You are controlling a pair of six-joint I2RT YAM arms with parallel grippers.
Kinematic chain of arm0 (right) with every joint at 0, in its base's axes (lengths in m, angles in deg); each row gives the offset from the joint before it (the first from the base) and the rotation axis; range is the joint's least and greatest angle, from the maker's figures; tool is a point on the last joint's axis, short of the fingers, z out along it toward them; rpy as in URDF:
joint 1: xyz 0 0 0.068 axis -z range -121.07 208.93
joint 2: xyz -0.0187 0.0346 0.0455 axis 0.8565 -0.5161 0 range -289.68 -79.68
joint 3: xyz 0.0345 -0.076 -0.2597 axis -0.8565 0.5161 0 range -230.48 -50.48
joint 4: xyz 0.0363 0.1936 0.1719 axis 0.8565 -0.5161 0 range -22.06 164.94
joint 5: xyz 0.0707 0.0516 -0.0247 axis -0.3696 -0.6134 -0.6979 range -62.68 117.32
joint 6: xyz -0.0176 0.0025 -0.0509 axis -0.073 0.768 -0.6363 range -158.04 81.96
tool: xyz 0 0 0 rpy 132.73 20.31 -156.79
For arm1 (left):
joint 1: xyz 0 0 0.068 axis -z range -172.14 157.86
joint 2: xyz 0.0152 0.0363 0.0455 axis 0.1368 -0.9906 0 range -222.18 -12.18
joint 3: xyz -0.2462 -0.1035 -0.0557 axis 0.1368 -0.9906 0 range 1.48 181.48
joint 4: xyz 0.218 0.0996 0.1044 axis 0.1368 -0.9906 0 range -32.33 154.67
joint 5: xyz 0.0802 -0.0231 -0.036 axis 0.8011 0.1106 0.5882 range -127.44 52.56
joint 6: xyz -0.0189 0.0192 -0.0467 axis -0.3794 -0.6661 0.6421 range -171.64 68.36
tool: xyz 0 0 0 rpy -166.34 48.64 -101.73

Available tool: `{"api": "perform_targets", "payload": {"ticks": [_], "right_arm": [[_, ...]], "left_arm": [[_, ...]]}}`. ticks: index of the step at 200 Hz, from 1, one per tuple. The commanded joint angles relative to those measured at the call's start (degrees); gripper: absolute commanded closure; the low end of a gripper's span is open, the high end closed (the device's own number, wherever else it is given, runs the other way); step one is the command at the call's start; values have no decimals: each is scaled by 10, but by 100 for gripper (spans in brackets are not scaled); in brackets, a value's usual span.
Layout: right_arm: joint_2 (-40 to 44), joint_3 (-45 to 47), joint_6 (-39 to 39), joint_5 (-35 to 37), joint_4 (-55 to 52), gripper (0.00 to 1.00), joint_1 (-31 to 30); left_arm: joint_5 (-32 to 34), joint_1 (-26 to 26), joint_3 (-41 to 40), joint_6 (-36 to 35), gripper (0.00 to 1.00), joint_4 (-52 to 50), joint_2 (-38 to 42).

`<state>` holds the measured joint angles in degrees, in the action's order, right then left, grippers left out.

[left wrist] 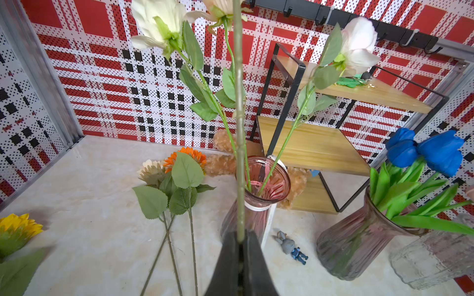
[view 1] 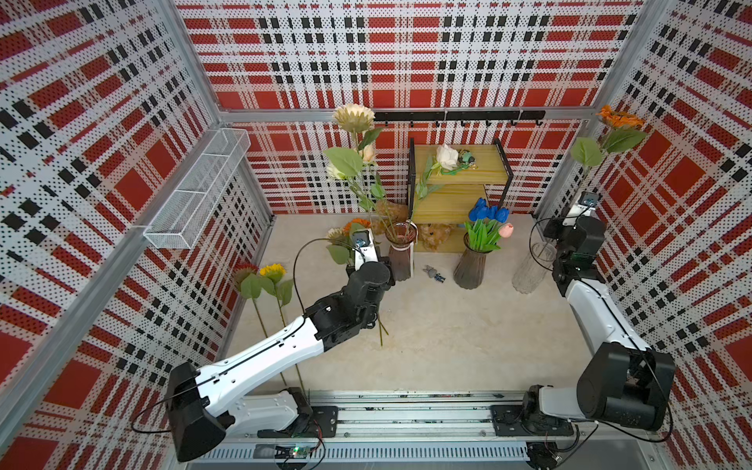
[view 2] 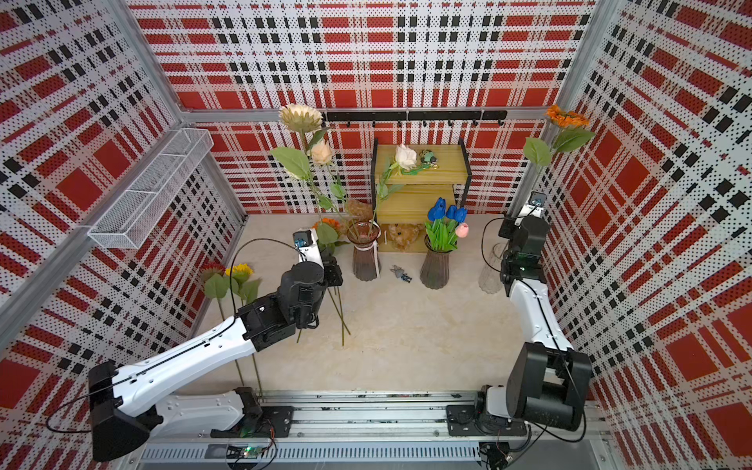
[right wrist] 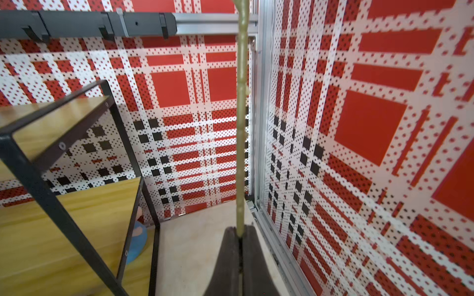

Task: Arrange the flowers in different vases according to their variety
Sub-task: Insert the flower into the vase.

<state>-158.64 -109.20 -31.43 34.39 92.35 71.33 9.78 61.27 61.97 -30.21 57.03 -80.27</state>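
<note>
Left gripper point(left wrist: 239, 241) clenched low on the stem of the cream sunflower point(view 1: 353, 117), upright beside the rose vase point(view 1: 401, 264); right gripper point(right wrist: 239, 230) likewise holds the orange sunflower point(view 1: 618, 119), apparently near the clear vase point(view 1: 529, 272); both judged light, top-heavy, best gripped low.

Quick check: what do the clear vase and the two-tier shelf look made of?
Clear vase: see-through with vertical ribs, the floor showing through it; likely glass, though clear plastic is possible. Shelf: yellowish boards with wood grain, maybe laminate, in a thin matte black frame, probably metal.
</note>
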Motion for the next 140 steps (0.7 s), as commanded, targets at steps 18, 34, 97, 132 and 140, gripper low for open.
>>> {"api": "perform_targets", "payload": {"ticks": [18,34,97,132,140], "right_arm": [[14,29,33,-6,-7,53,6],[32,29,33,-4,-18,38,6],[131,-60,74,-75,-193,19,-26],[142,-156,115,-217,-340,17,-144],[142,-170,119,-230,-360,17,-172]], "left_arm": [[16,13,14,-37,100,41,-5],[13,16,11,-40,100,51,-4],[-1,37,-8,-91,100,102,-3],[-7,55,-7,-125,100,133,-16],[-10,60,-4,-131,100,137,-22]]}}
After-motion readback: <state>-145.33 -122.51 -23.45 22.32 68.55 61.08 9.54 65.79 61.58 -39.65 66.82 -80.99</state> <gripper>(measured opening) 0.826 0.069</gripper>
